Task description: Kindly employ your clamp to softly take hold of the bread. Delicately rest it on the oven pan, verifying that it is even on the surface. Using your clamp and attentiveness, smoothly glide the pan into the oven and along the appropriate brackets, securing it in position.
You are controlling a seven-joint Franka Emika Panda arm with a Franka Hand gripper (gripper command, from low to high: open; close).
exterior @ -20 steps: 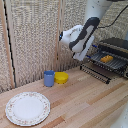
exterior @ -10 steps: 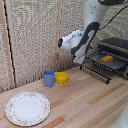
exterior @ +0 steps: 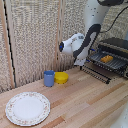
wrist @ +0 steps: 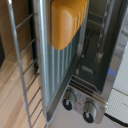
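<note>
No legible text, label, brand, number or sign appears in either view. The oven [wrist: 97, 75] carries two round knobs [wrist: 79, 106] on its front panel, below the pan opening, but any markings around them are too blurred to read.

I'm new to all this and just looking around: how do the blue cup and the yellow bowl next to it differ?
The blue cup is taller and narrower, with upright sides; the yellow bowl is low and wide. The cup is blue, the bowl yellow. The cup stands on the exterior view's left of the bowl, nearer the patterned plate. Both sit upright, side by side on the wooden table, near the wall.
</note>
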